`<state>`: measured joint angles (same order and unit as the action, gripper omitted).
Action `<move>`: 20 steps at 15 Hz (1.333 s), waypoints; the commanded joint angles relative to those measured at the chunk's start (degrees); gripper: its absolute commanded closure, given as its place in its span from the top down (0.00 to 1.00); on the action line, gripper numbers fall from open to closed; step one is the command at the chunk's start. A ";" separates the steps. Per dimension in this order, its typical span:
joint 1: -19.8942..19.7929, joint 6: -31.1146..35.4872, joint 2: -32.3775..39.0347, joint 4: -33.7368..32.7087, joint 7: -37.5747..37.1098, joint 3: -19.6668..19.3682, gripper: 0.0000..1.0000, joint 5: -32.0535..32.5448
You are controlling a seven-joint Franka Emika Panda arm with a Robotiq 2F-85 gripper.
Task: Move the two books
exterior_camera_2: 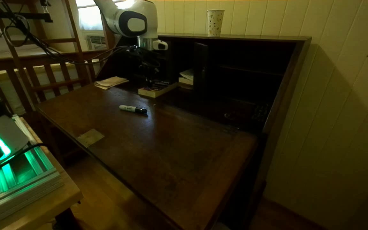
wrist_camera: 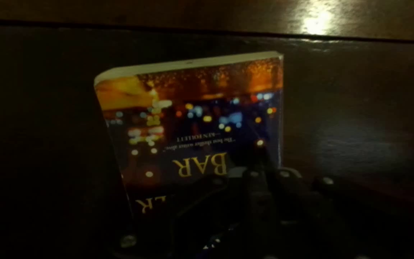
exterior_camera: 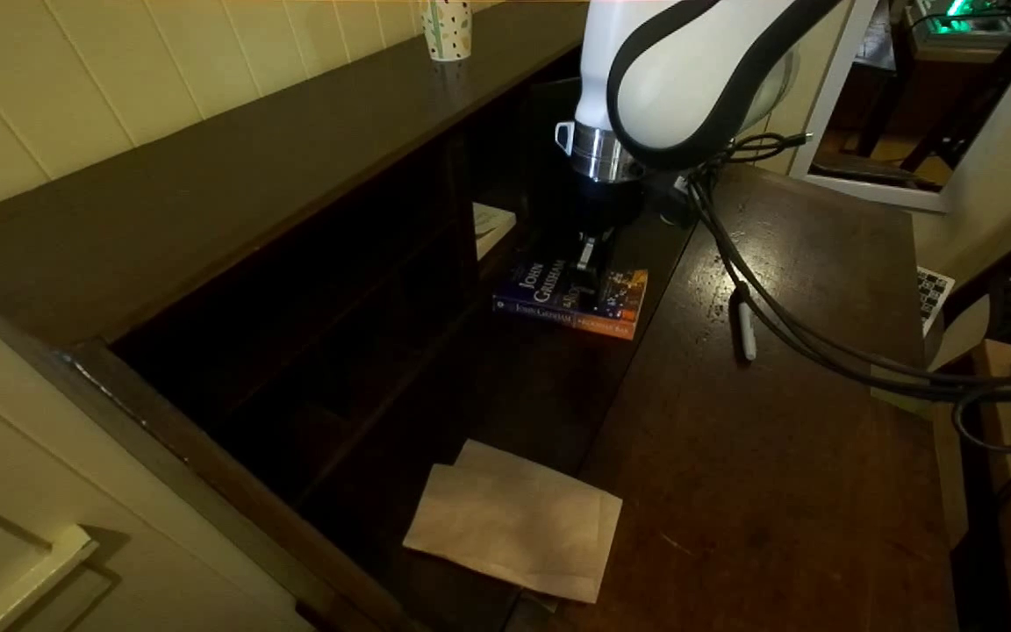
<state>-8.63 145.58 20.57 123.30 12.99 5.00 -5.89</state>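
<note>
In the wrist view, the fingers (wrist_camera: pixel 261 196) are squeezed together, empty, and the blue book (wrist_camera: pixel 198 124) lies mostly toward 11 o'clock, long side running 12 to 6.

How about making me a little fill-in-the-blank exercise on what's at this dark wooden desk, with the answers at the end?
1. In an exterior view, the rectangular dark-blue and orange paperback book bears the author's name John ____.
2. The white cylindrical marker pen has one end coloured ____.
3. Compared with the book, the tall pale speckled paper cup stands at a ____ level.
4. Of these three things, the robot's black metal gripper is nearest the ____.

Missing words: Grisham; black; higher; book.
</note>
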 commanded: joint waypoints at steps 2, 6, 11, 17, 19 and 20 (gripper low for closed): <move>2.18 -4.16 1.68 -0.57 2.40 1.93 0.00 -2.29; 4.66 -5.84 1.62 -1.05 1.14 2.84 0.00 -2.12; 7.08 -6.09 1.83 -1.56 0.19 3.39 0.00 -1.86; 6.43 -8.98 -3.55 0.58 1.26 3.49 0.00 -4.14; 6.30 -8.29 -5.66 1.87 1.10 3.01 0.00 -4.68; 6.40 -7.79 -6.71 2.39 0.46 2.61 0.00 -4.67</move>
<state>-1.99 138.29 18.50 122.90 13.21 8.20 -8.54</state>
